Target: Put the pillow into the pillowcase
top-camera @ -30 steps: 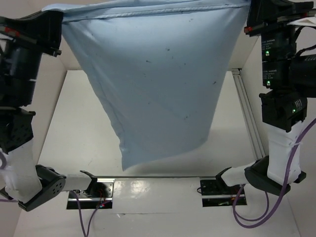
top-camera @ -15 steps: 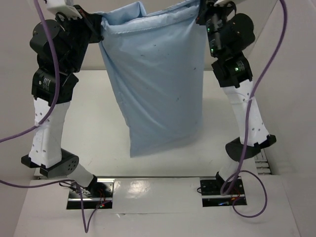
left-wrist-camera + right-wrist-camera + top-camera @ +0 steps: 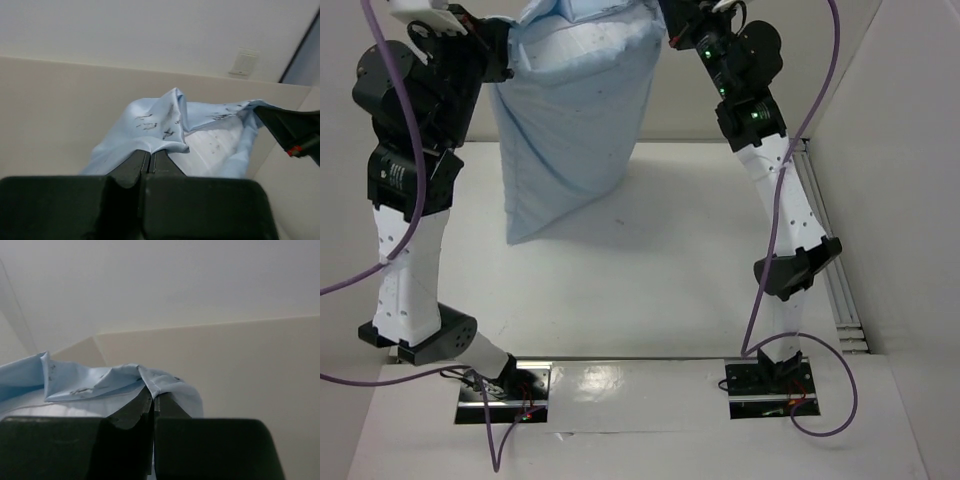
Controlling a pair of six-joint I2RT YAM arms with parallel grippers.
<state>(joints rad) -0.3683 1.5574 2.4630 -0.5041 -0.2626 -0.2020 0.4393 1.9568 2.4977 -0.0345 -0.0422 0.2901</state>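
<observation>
The light blue, dark-specked pillowcase [image 3: 565, 130] hangs upright and bulging, mouth up and bunched, its lower corner reaching the table [image 3: 650, 270] toward the far left. The white pillow [image 3: 45, 410] fills it, showing at the mouth.

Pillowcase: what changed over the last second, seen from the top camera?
The pillowcase swung away from the camera and leftward, its mouth drawn narrower as the arms closed in; its lower corner now hangs near the table. Left gripper and right gripper stayed shut on its top edge.

Pillowcase [image 3: 565, 130] narrower, farther from camera
</observation>
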